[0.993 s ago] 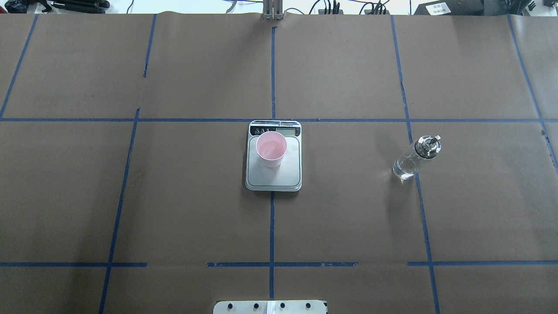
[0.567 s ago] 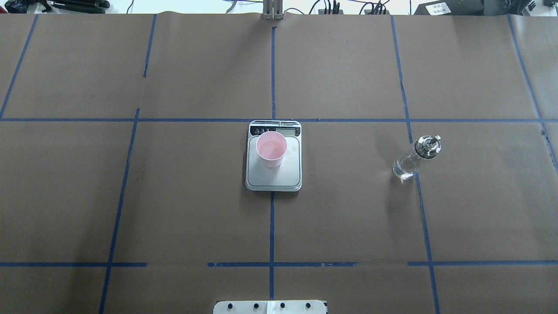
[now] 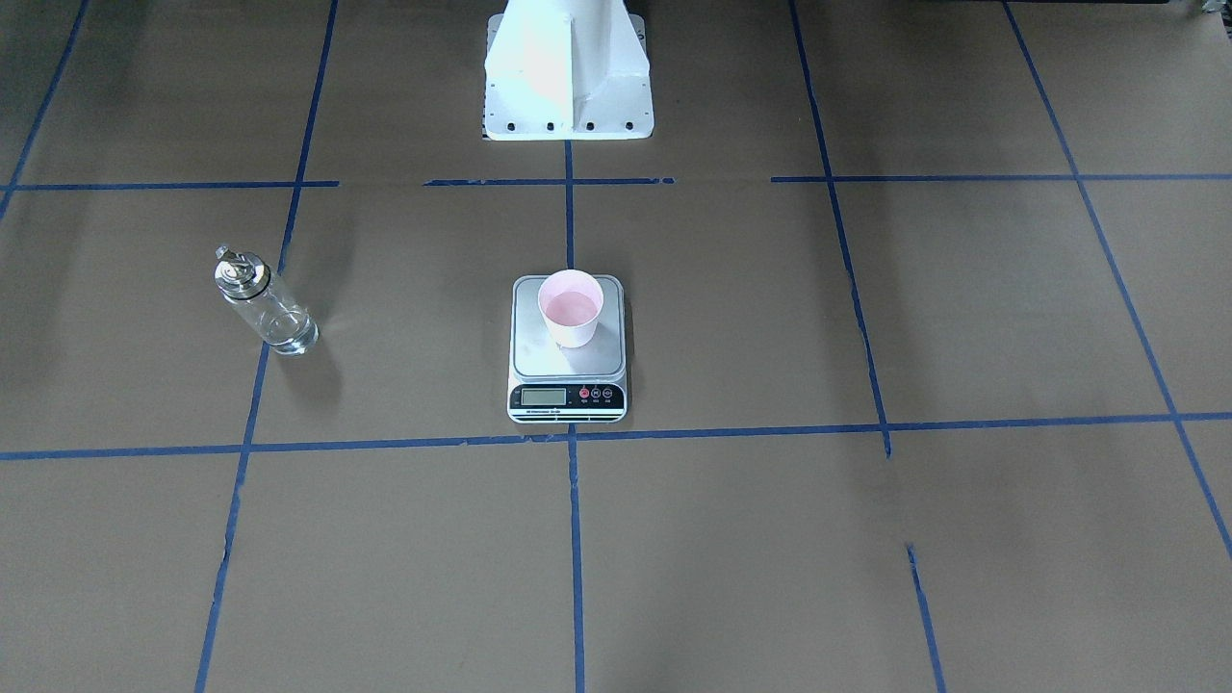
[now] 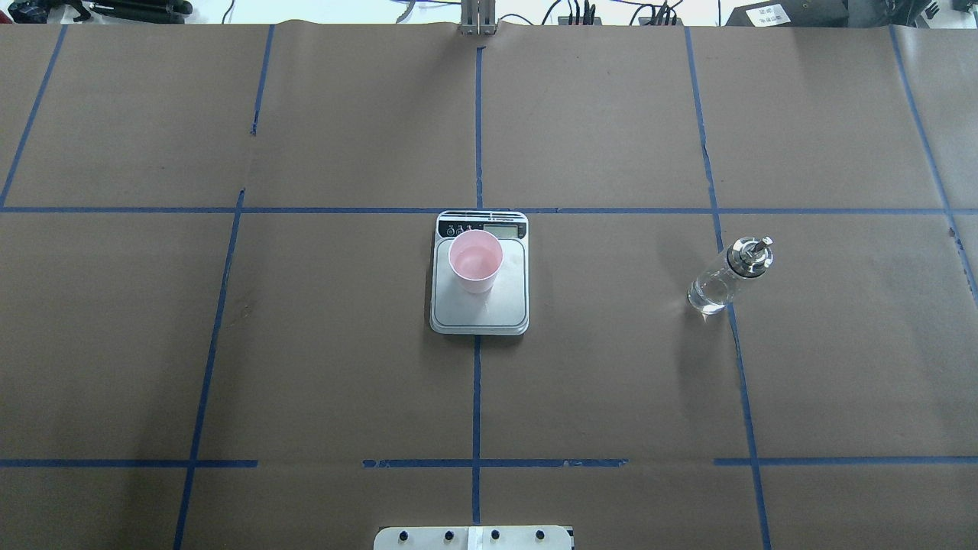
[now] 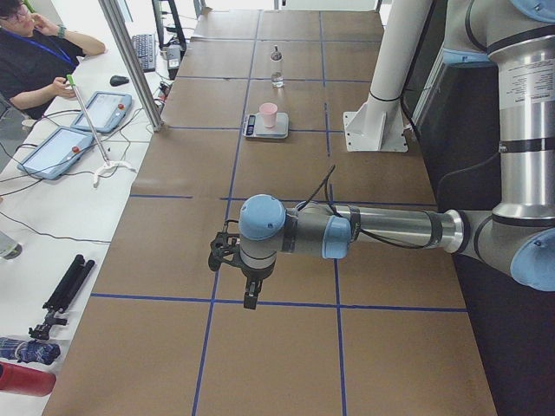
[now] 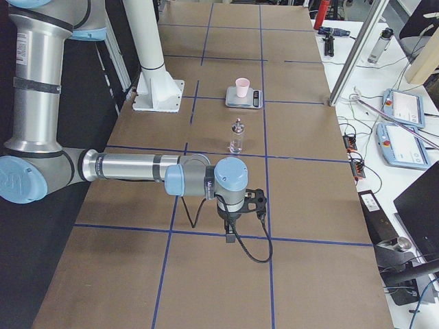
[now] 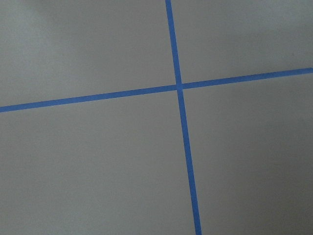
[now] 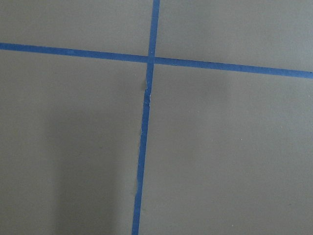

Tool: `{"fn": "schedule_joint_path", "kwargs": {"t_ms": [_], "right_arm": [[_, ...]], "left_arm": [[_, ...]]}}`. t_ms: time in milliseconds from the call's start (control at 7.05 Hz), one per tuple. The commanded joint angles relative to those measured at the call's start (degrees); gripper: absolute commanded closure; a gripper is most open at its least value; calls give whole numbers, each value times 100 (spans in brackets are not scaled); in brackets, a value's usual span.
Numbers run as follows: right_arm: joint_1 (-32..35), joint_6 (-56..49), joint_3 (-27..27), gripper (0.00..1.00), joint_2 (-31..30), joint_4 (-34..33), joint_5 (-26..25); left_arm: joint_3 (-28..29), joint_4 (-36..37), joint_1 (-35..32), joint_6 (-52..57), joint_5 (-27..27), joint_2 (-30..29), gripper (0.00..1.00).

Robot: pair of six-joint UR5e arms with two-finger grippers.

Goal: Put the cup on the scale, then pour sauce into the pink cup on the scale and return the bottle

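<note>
The cup [image 4: 475, 261] stands on the scale [image 4: 504, 315], so the first step is done. The bottle [image 4: 718, 281] stands upright on the table, well to the robot's right of the scale. Whether any clear sauce is in the cup cannot be told. If it is, the task looks finished. The left gripper [image 5: 222, 251] and right gripper [image 6: 254, 199] hang far from the scale, and their jaw opening cannot be told.

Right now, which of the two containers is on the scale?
The pink cup: it stands upright on the plate of the scale. The glass bottle stands apart on the table, toward the robot's right.
</note>
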Motion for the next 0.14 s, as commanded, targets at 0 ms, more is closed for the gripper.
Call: {"fn": "schedule_joint_path", "kwargs": {"t_ms": [0], "right_arm": [[0, -2, 1, 0, 8, 0, 7]], "left_arm": [[-1, 8, 0, 0, 0, 4, 0]]}}
